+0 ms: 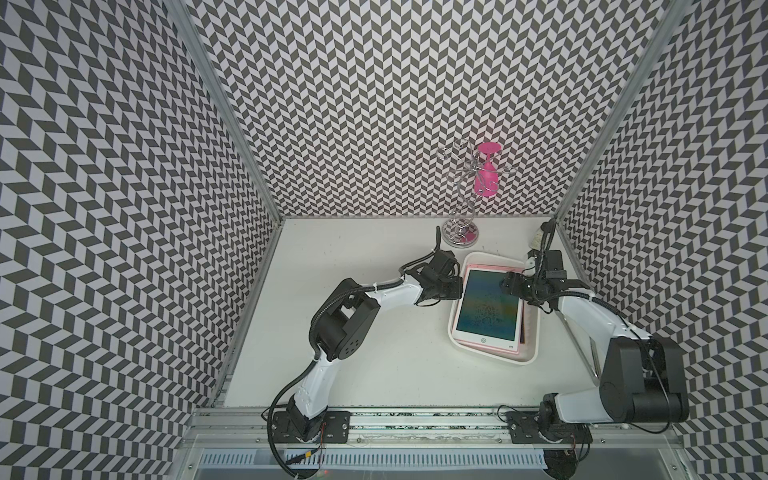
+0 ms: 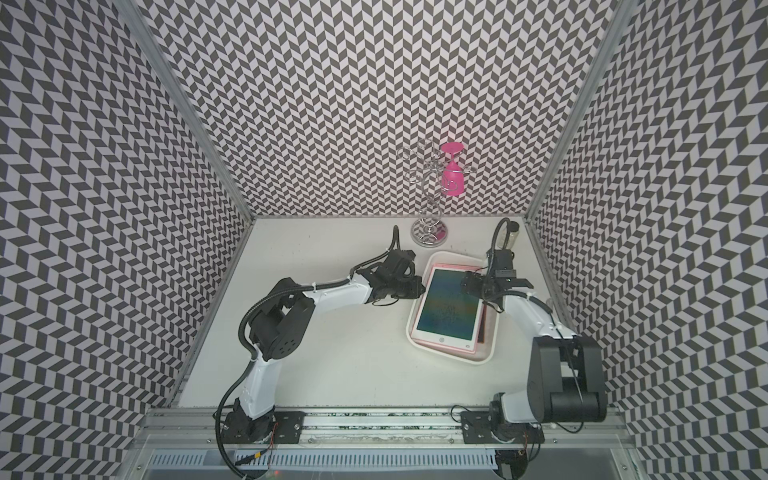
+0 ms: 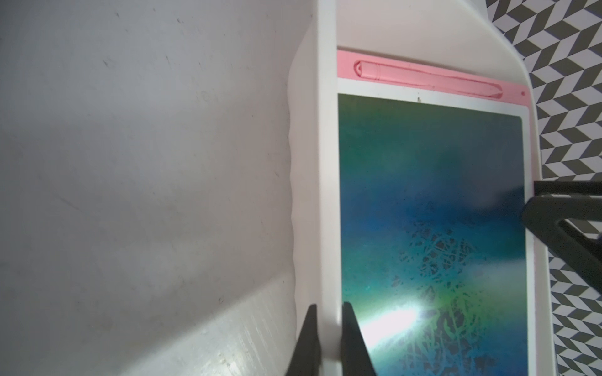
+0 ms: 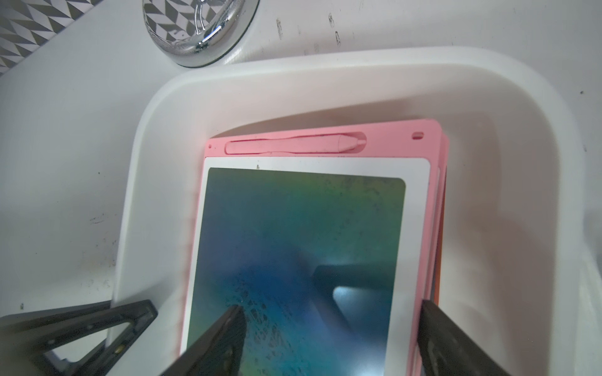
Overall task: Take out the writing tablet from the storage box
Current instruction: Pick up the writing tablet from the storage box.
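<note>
The storage box [image 1: 494, 360] [image 2: 454, 357] is a shallow white tray at the table's right back. In it lies a stack of pink-framed tablets. The top writing tablet [image 1: 488, 307] [image 2: 449, 309] [image 4: 293, 234] [image 3: 423, 195] has a white bezel and a dark green-blue screen. My left gripper [image 3: 329, 309] [image 1: 457, 286] is shut on the box's left rim [image 3: 327, 195], one finger on each side of the wall. My right gripper [image 4: 332, 306] [image 1: 509, 284] stands open over the tablet's right side. One of its fingers is above the screen and the other is just outside the stack's right edge.
A pink stylus [image 4: 293, 143] sits in the slot at the tablet's far end. A chrome wire stand [image 1: 459, 237] holding an upturned pink glass [image 1: 486, 174] stands just behind the box. The patterned right wall [image 1: 623, 249] is close to the right arm. Bare table [image 1: 353, 353] lies left of the box.
</note>
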Motion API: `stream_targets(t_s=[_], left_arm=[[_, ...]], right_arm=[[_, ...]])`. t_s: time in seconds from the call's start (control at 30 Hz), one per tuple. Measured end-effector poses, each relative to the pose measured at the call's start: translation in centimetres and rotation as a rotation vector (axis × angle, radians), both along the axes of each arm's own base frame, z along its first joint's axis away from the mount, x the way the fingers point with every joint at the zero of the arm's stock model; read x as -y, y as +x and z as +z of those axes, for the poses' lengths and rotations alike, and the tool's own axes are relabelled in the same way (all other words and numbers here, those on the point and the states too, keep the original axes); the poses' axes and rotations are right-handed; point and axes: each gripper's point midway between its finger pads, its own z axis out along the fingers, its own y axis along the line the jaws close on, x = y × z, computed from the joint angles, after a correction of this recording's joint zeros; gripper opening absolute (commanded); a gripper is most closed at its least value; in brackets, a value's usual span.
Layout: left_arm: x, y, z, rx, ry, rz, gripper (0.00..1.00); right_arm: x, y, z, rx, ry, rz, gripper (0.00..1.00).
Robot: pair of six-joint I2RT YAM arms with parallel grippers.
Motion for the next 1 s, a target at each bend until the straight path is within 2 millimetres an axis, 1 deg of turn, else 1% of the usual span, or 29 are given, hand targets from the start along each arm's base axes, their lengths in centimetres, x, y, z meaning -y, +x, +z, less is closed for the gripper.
stream_targets(t_s=[0.23,0.6,1.0], left_arm=[[0.4,0.5,0.0,0.011,-0.002,0.000,0.00],[0.6,0.8,0.0,0.019,-0.003,0.000,0.00],[0.9,1.0,0.0,0.031,-0.013,-0.004,0.00]], right_arm=[[0.1,0.1,0.7,0.023,-0.001,-0.001,0.82],[0.4,0.2,0.7,0.027,-0.019,-0.011,0.82],[1.0,0.1,-0.5,-0.009,-0.064,-0.030,0.82]])
